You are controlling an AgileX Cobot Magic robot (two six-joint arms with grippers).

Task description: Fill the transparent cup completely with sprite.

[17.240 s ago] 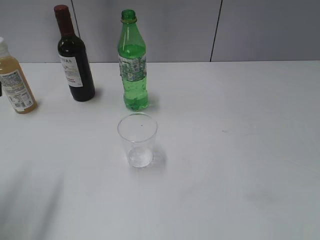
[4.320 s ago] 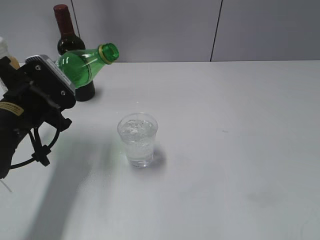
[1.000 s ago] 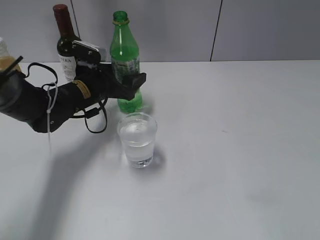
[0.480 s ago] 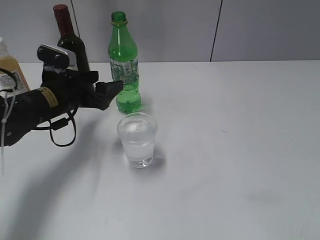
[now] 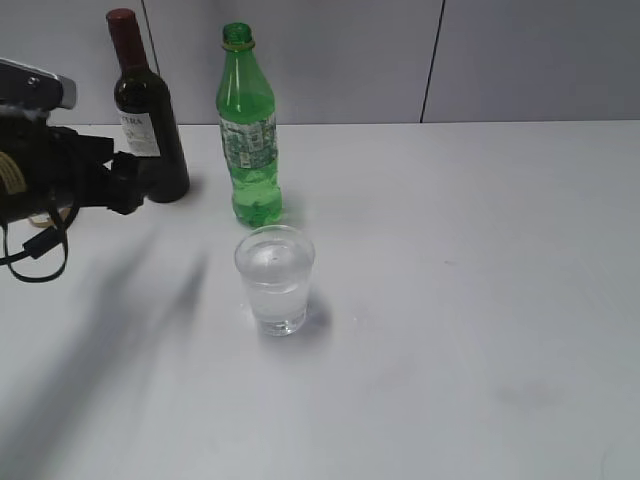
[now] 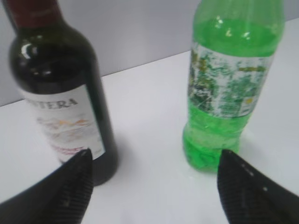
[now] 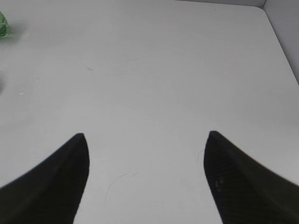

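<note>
Now upright: sprite bottle, uncapped.

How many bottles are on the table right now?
2 visible: the green sprite bottle stands upright behind the transparent cup, and the dark wine bottle stands to its left. The left gripper and its arm cover the far left, so another may be hidden there.

Green bottle with green-white label, dark wine bottle with red cap, clear cup, white table.
</note>
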